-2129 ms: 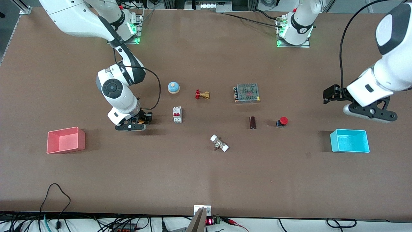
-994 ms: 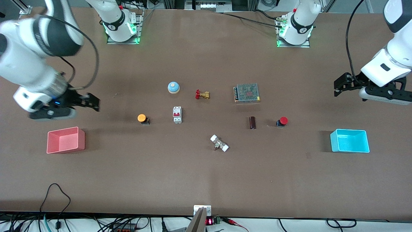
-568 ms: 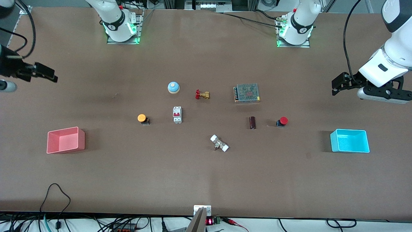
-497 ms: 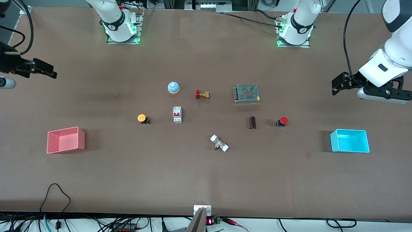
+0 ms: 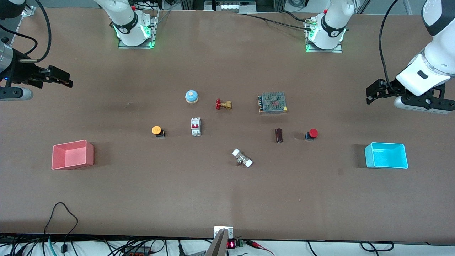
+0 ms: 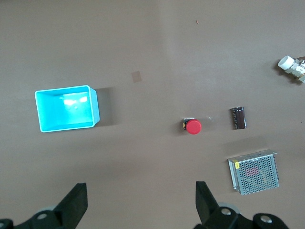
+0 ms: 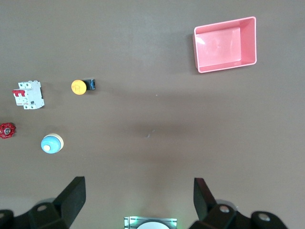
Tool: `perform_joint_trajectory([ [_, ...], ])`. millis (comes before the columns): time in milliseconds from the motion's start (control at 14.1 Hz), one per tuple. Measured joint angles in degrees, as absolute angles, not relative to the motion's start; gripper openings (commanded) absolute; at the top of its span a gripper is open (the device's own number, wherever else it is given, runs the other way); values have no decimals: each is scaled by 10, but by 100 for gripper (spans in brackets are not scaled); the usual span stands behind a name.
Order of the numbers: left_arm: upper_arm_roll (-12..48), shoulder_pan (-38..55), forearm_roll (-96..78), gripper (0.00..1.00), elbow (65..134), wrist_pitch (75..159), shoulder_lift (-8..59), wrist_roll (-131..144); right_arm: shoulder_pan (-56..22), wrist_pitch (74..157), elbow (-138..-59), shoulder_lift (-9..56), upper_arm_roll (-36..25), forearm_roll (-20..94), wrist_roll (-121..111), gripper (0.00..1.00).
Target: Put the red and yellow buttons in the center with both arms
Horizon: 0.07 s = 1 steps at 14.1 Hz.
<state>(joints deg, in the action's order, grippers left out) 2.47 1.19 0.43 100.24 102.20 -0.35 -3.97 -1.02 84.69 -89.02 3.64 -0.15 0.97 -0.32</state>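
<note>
we see the yellow button (image 5: 156,130) sitting on the worktop (image 5: 227,199) toward the right arm's end, beside the white circuit breaker (image 5: 195,126). the red button (image 5: 312,133) sits toward the left arm's end, just beside a small dark cylinder (image 5: 279,135). both buttons rest on the bare brown surface, well apart from each other, with the breaker, the cylinder and a white-capped fitting (image 5: 242,158) lying between them.

the right gripper (image 5: 58,76) hangs over the worktop's edge at the right arm's end, above and away from the pink bin (image 5: 73,154); its jaws are spread wide and hold nothing, as the right wrist view shows (image 7: 138,191). the left gripper (image 5: 373,96) hangs over the left arm's end of the worktop, near the blue bin (image 5: 386,155); its jaws are also spread wide and empty (image 6: 140,200).

farther from the front camera lie the pale blue dome (image 5: 191,96), the brass valve (image 5: 223,104) and a mesh-covered power supply (image 5: 273,102).
</note>
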Motion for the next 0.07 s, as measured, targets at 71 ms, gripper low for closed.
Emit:
perform_joint_trajectory([
  [71,25,12,4,100,1002,1022,-3,-40,-10,847,-890,37,-1,10,-3,100],
])
